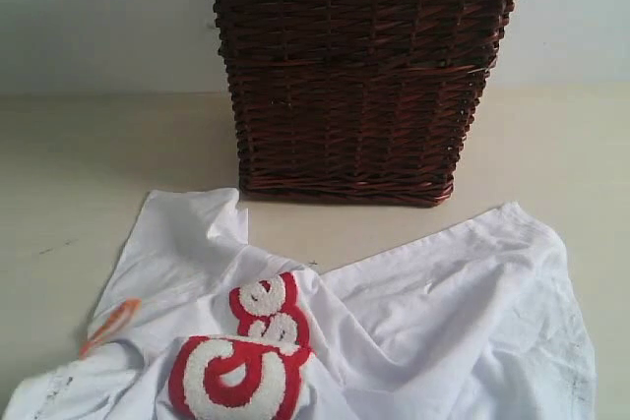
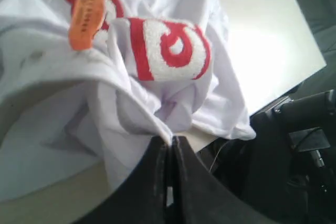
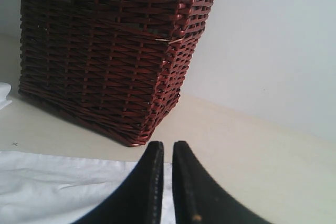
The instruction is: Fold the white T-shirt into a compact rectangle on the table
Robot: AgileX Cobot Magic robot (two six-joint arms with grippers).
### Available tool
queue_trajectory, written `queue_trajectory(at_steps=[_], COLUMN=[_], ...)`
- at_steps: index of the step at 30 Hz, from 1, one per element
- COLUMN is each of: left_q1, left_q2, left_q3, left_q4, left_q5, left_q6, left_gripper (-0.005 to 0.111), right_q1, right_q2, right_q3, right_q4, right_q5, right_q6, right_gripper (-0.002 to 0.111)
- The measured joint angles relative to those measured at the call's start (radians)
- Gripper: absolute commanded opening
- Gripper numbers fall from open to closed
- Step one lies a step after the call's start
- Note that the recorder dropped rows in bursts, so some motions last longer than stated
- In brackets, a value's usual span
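The shirt [image 1: 423, 322] lies crumpled along the near edge of the desk [image 1: 79, 164], and the basket [image 1: 354, 76] stands behind it, toward the far edge. The shirt is not flat at all — the red letters [image 1: 236, 376] are bunched into a lump and the orange tag [image 2: 86, 17] shows.

The left fingers [image 2: 155, 179] are closed. The cloth gathers in pleats right up to their tips, so they seem to pinch a fold of it. The right fingers [image 3: 152, 182] stand almost together over the shirt's edge; whether cloth is between them, I cannot tell.

The risk, I think, is the thin pinch: a pull may slip the cloth free, or drag the whole heap instead of spreading it. The shirt is also close to the desk's near edge — a pull that way may drop part of it off.
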Motion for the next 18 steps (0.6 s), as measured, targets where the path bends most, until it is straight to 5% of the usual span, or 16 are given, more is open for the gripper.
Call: queue_trajectory(at_steps=[9, 12, 15, 18], left_q1=[0.000, 0.000, 0.000, 0.000], left_q2=[-0.389, -0.394, -0.394, -0.394], left_q3=[0.000, 0.000, 0.000, 0.000], left_q4=[-0.004, -0.006, -0.010, -0.012], left_q5=[0.034, 0.054, 0.054, 0.041], left_q6=[-0.079, -0.097, -0.117, -0.128], left_gripper=[0.002, 0.021, 0.053, 0.057], right_q1=[0.000, 0.000, 0.000, 0.000], right_q2=[0.000, 0.000, 0.000, 0.000], right_q3=[0.000, 0.000, 0.000, 0.000], right_q4=[0.000, 0.000, 0.000, 0.000], right_q5=[0.000, 0.000, 0.000, 0.000], right_q6=[0.000, 0.000, 0.000, 0.000], right_gripper=[0.009, 0.009, 0.009, 0.009])
